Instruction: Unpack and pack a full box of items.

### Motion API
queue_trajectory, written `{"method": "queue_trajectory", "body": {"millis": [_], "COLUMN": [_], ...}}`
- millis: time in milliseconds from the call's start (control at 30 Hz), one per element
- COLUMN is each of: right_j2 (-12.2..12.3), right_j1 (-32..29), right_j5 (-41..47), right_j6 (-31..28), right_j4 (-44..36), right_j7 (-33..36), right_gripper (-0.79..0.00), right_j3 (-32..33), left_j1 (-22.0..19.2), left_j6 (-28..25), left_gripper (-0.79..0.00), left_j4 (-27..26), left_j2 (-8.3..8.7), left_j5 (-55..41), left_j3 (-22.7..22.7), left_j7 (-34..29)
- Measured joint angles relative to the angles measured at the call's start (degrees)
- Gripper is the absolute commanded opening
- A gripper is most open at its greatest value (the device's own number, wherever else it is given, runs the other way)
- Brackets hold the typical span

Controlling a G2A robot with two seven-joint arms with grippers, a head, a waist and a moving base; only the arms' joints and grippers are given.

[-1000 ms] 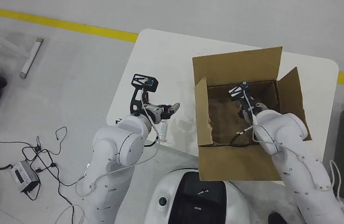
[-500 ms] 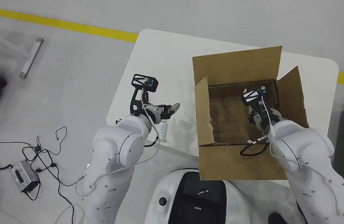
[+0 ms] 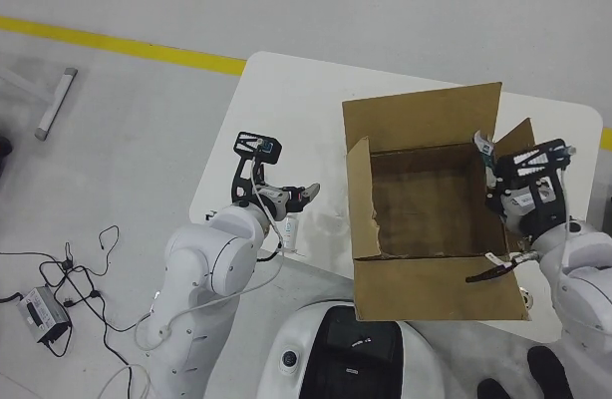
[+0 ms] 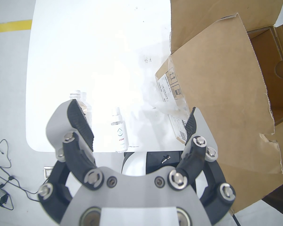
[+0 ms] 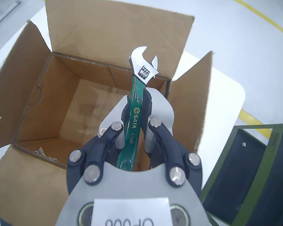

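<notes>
While right gripper [image 5: 138, 105] clamps wrench [image 5: 141, 71] above box [image 3: 426, 105] rim | left gripper [image 4: 133, 109] spread above table [image 4: 96, 48] edge

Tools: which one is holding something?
The right tool, shut on a green-handled wrench; the left tool is open and empty.

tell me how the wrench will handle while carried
Probably stiff and heavy for its size: the wrench looks like metal. The right gripper clamps only its green handle, head sticking out, so it might pivot.
</notes>
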Motion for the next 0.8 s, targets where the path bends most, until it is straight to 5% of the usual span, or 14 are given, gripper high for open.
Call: {"method": "queue_trajectory", "body": {"millis": [200, 800], "right_j2": [0.3, 0.1], "right_j1": [-3.9, 0.1], "right_j5": [3.3, -1.3], "right_j6": [-2.7, -1.3], "right_j4": [-0.6, 6.3], "right_j7": [-0.3, 2.6], "right_gripper": [-0.785, -0.785], "right_j3": [5.0, -6.2], "left_j1": [0.0, 0.0], "left_j6": [0.0, 0.0], "left_gripper": [0.0, 0.0], "left_j4": [0.0, 0.0], "left_j2": [0.0, 0.0], "left_j5": [0.0, 0.0], "left_j3": [0.0, 0.0], "left_j7": [0.0, 0.0]}}
